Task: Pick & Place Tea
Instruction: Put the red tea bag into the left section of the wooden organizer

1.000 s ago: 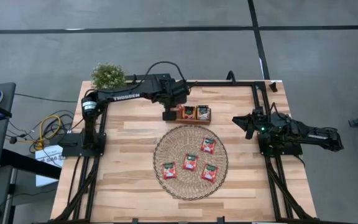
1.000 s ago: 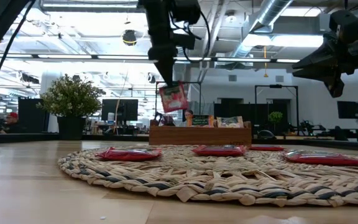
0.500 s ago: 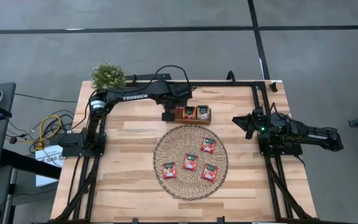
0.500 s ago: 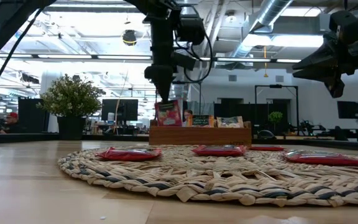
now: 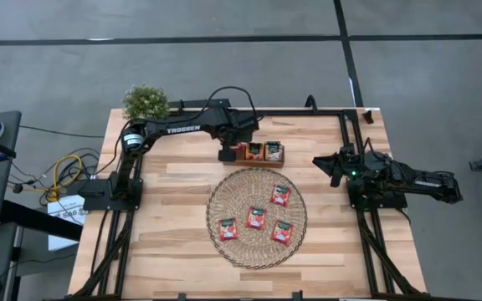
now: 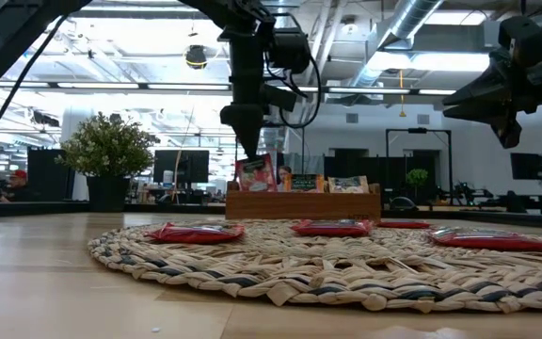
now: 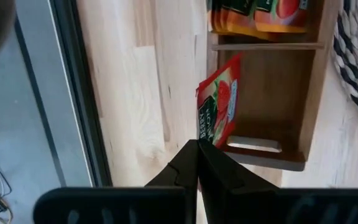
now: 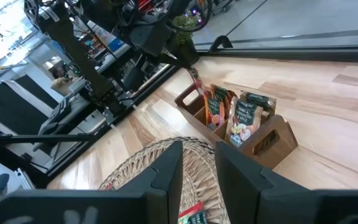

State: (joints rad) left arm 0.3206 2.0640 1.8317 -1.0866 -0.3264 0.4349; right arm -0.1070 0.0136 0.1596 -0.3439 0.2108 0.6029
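I've got the left gripper pinching a red sachet upright in the tray's end slot; next I'd release and lift clear.

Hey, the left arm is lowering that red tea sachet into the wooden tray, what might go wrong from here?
Two risks stand out. The red sachet, pinched by one corner in the left gripper, hangs tilted over the empty end slot of the brown wooden tray; it might catch on the tray's wall or end up leaning out once released. The slot sits at the tray's end, so a slight drift may drop it on the light wooden table.
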